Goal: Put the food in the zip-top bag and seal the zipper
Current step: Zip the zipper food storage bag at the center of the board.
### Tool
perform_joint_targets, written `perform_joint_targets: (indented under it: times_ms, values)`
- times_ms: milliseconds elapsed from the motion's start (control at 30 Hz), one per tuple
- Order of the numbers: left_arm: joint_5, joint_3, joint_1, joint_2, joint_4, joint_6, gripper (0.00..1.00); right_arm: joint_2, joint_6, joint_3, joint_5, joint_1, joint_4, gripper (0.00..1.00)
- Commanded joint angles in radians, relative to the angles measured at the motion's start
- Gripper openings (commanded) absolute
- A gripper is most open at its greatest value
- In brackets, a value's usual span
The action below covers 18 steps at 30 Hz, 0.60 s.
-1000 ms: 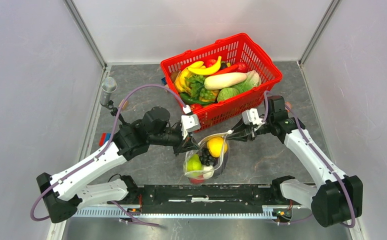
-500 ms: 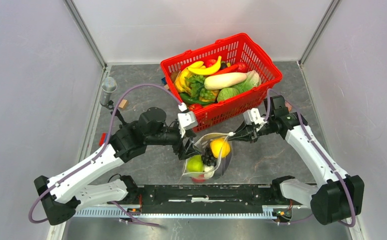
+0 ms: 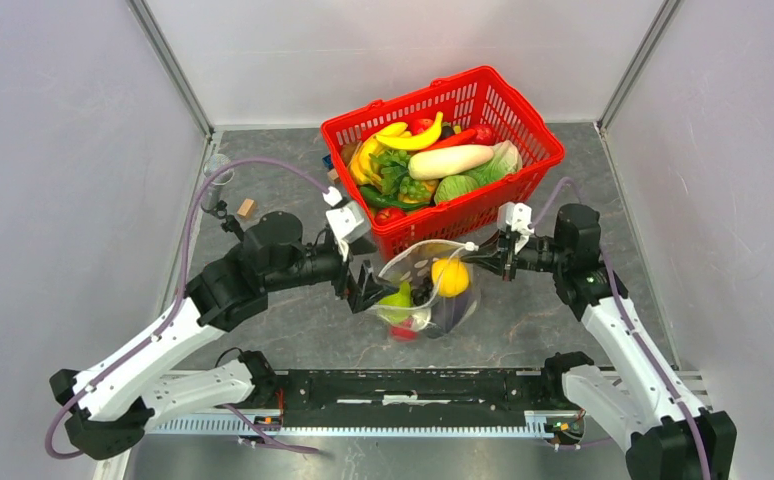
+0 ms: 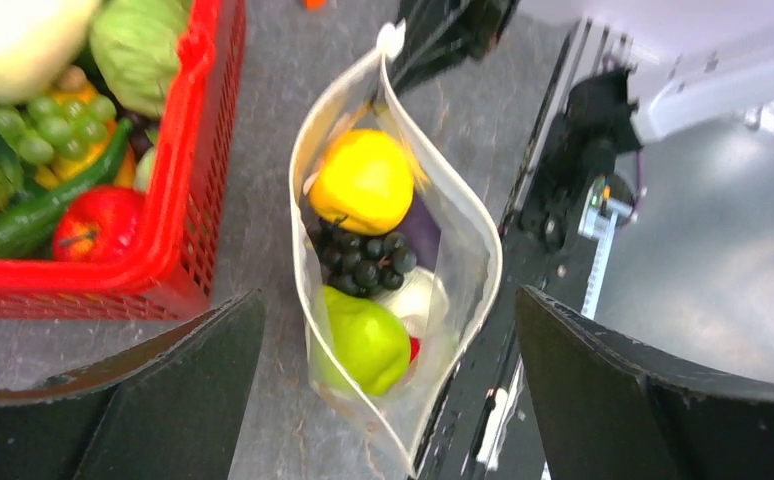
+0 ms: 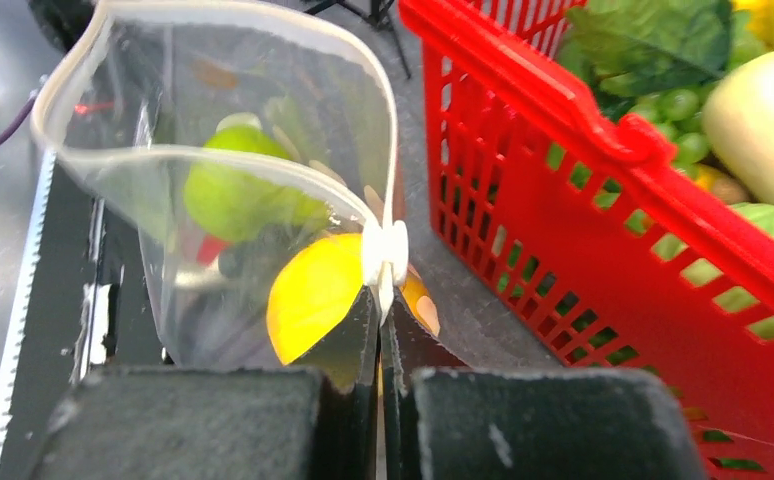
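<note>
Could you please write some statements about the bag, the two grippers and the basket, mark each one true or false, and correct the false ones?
1. The mouth of the zip-top bag is open. True.
2. The right gripper is shut on one end of the zipper. True.
3. The left gripper is clamped on the bag. False: its fingers stand wide apart, on either side of the bag.
4. The bag is empty. False: it holds a yellow citrus, dark grapes and a green pear.
5. The white radish lies in the red basket. True.
</note>
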Motion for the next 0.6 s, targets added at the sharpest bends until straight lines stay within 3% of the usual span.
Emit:
perform_joint_targets:
  times_ms: [0,133,433,567]
  values:
    - [-0.031,0.141,-0.003,0.055,0.089,-0.126,1.0,-0.079,0.209,-0.029,0.071,0.003,0.227,0.0]
    - [-0.057,0.232,-0.051,0.173,0.097,-0.059,1.0,-0.177,0.314,-0.095,0.076,0.015,0.349,0.0]
    - [-0.059,0.456,-0.19,0.455,0.041,0.139,0.91,-0.203,0.319,-0.102,0.087,0.031,0.3,0.0]
    - [-0.03,0.454,-0.201,0.504,0.08,0.174,0.83,-0.196,0.3,-0.098,0.085,0.033,0.271,0.0]
